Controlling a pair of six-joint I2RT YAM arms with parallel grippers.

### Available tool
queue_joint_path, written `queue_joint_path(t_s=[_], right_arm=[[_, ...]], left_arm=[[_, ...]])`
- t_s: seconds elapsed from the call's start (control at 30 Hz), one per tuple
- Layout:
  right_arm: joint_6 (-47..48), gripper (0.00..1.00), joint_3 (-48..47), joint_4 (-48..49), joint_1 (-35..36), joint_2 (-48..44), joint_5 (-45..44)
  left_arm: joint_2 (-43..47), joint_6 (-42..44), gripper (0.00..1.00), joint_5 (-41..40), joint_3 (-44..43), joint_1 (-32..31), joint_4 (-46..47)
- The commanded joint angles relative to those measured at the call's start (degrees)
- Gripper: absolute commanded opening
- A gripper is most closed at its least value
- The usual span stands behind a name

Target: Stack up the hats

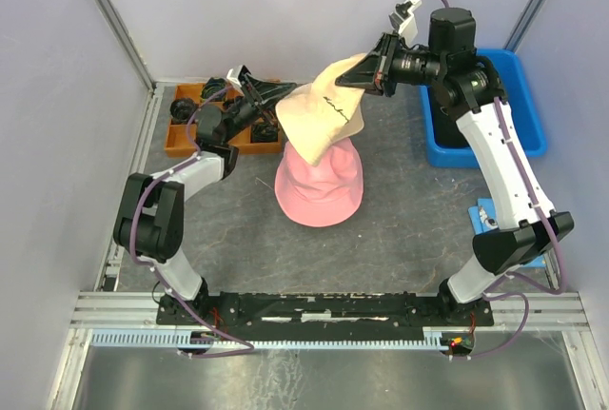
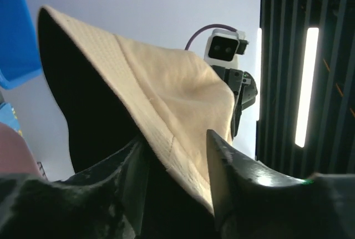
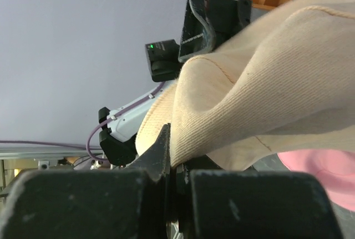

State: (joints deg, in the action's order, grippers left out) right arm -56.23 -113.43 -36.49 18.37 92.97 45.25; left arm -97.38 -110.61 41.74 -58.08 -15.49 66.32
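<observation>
Closest in, the left gripper (image 2: pixel 175 140) has its jaws spread either side of the beige hat (image 1: pixel 328 110)'s brim, not clamped on it. Opposite, the right gripper (image 3: pixel 169 145) is pinched tight on the other brim. The hat hangs between them, just above the pink hat (image 1: pixel 319 196). My judgement: lower both hands together, crown centred over pink, before letting go. Pale walls (image 1: pixel 285 10) enclose a dark grey table (image 1: pixel 400 229); a blue bin (image 1: pixel 528 115) lies behind the right hand, an orange tray (image 1: pixel 186 141) under the left.

beige hat (image 1: pixel 328 110): aloft, slack (dark script showing); pink hat (image 1: pixel 320 186): brim-down, directly beneath it
</observation>
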Motion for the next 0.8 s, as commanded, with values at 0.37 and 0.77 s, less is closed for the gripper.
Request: queue_joint_path(t_s=[0.37,0.77], right_arm=[[16.29,0.0,-2.03,-21.54,-6.81,-3.8,-1.71],[16.06,0.0,6.92,-18.48,-8.83,-4.6,0.89]], left_arm=[[-0.2,8.45,0.03,-1.95,-2.44,-5.0,-5.66],[3.73,12.21,0.03,0.4,4.77,-4.15,-6.56]])
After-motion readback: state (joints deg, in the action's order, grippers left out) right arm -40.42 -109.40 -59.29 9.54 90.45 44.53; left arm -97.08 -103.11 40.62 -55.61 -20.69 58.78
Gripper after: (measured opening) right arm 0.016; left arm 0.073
